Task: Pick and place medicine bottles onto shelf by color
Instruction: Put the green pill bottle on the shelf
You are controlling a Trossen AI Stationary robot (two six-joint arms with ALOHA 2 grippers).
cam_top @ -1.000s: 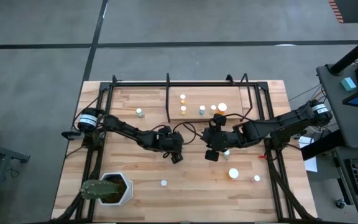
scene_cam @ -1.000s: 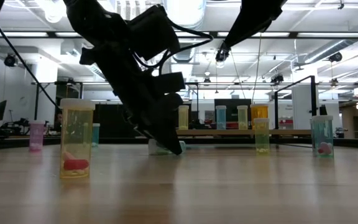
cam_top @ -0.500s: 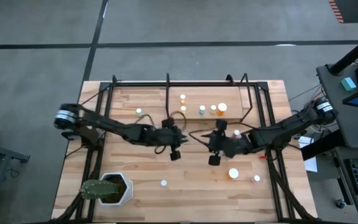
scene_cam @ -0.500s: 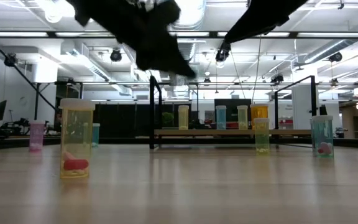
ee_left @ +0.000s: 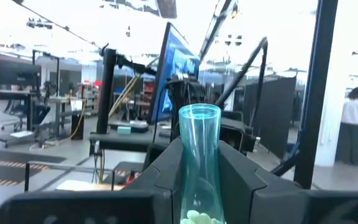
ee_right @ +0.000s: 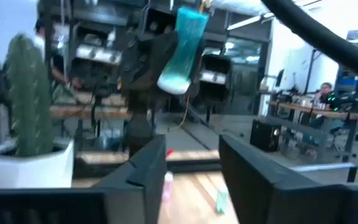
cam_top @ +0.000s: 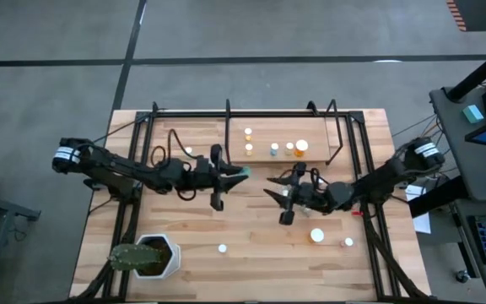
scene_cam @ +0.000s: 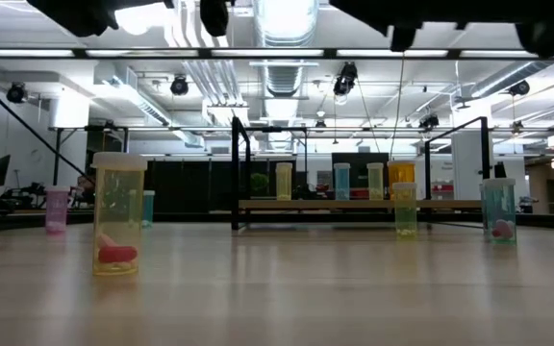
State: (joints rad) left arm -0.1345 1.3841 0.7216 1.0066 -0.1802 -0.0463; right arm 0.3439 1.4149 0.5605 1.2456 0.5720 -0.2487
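My left fingers [ee_left: 197, 186] are clamped on the clear teal plastic medicine bottle with white pills in its bottom [ee_left: 199, 155], one dark finger on each side, because it has to be carried off the table to its colour's place. It hangs in the air over the middle of the wooden table [cam_top: 184, 241], lying sideways toward my right arm. My right fingers [ee_right: 191, 165] stand apart and empty, facing that bottle, probably to receive it. Beyond, the light-wood shelf with black metal bars [cam_top: 310, 131] already carries five bottles.
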